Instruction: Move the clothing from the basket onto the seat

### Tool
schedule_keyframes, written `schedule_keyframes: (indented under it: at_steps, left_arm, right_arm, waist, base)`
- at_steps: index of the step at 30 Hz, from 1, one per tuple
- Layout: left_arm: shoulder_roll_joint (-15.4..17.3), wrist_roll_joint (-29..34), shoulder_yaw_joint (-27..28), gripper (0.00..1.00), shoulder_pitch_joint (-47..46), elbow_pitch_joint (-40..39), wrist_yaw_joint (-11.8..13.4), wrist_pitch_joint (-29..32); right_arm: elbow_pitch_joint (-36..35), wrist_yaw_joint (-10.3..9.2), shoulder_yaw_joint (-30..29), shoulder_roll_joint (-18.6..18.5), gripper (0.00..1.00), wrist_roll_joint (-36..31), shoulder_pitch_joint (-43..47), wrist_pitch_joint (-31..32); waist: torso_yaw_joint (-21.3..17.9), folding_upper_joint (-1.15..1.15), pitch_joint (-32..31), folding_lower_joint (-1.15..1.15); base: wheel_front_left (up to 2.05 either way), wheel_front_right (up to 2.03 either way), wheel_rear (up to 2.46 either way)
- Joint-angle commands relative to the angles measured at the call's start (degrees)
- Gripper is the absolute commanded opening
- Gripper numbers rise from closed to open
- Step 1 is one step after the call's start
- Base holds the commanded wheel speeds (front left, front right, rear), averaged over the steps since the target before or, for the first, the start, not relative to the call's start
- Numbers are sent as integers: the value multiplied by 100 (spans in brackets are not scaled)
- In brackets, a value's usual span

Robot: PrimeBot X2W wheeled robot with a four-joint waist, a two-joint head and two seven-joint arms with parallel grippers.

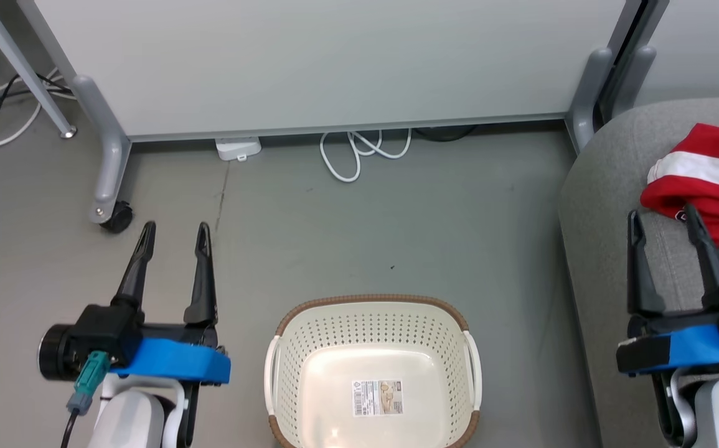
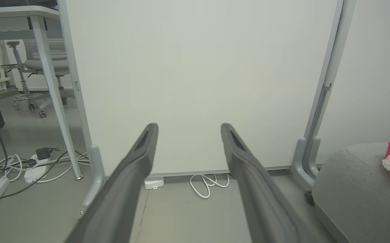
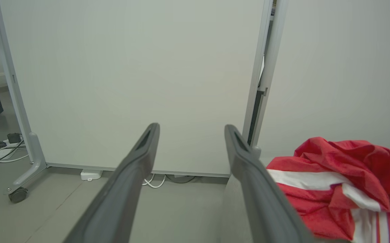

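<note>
The clothing [image 1: 708, 180] lies on the seat [image 1: 602, 249], right of the empty basket [image 1: 365, 302]. The left end effector [image 1: 175, 226] and right end effector [image 1: 662, 211] stand apart, empty. Judged complete: retract the right clear of fabric.

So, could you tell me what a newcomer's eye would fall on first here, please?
The red clothing stands out most, crumpled on the grey seat at the right edge of the head view. Next comes the cream basket on the floor at bottom centre, holding only its label. The left tool and right tool flank it, both open and empty.
</note>
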Motion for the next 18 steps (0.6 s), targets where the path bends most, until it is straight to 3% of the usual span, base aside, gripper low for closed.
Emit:
schedule_keyframes:
  at_steps: [1,18]
  left_arm:
    - [-30,59,86,100,118,-4,-32,-15]
    - [-276,319,521,100,684,144,-242,-15]
  right_arm:
    - [-20,2,0,31,100,38,162,-20]
    - [68,2,227,147,100,159,765,-20]
  waist:
    - [-7,0,-93,1]
    - [-190,0,-457,1]
  base:
    - [0,0,0]
    - [0,0,0]
